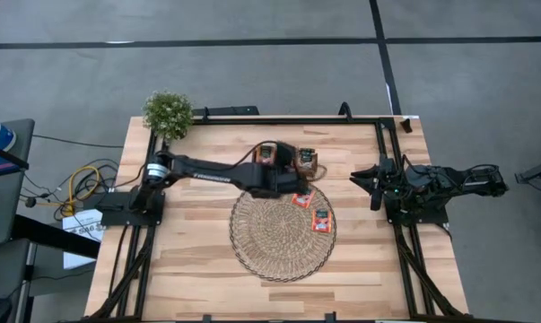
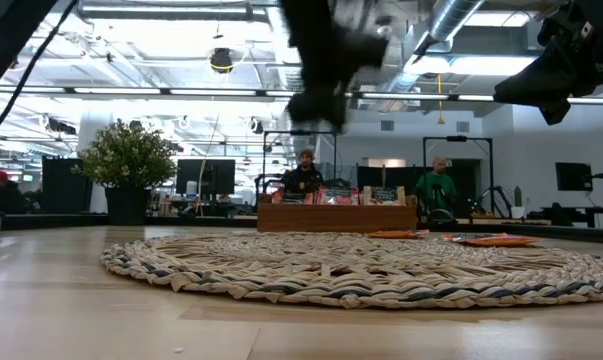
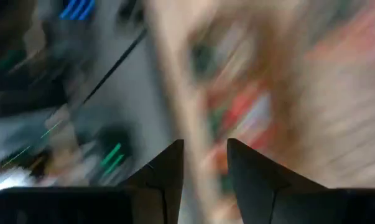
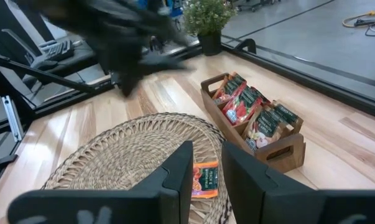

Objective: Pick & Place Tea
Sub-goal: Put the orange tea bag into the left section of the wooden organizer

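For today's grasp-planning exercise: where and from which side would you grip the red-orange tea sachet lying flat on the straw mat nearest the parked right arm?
The tea sachet lies flat on the woven mat, so it offers only thin edges. Probably best to come straight down from above and pinch two opposite edges. The mat's ribbed, yielding weave should let the fingertips dig under slightly. The neighbouring sachet lies apart, leaving room.

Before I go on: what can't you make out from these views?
- Left gripper: left wrist view is motion-blurred; anything held is unreadable.
- Brown wooden divided tray: in high view the left arm covers part; sachet count too small.
- Second red-orange tea sachet on the round woven straw mat: right wrist fingers hide it.
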You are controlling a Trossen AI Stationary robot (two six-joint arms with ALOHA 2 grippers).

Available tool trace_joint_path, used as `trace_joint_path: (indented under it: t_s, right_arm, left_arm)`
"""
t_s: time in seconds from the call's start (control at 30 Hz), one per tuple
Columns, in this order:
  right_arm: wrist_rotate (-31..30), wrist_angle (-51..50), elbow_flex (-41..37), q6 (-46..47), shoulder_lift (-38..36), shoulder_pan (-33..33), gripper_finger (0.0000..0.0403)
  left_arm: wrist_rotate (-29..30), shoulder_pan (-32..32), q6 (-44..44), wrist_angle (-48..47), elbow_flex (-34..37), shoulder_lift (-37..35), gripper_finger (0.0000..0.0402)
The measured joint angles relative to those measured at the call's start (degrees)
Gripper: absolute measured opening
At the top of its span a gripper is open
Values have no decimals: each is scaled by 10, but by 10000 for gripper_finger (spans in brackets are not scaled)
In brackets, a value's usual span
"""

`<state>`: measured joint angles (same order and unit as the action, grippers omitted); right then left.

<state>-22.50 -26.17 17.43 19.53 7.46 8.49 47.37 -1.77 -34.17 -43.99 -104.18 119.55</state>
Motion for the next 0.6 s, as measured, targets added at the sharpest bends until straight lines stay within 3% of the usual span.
trace_joint_path:
  t_s: [0.13,0.23,0.6]
  right_arm:
    - [0,0,0,0,0,0,77]
    - [0,0,0,0,0,0,77]
    - [0,-1,0,0,0,0,77]
  left_arm:
    - [-228,-24,52,10,-65,0,111]
    - [-329,-26,81,48,-76,-1,110]
    - [-325,-20,47,67,-75,65,110]
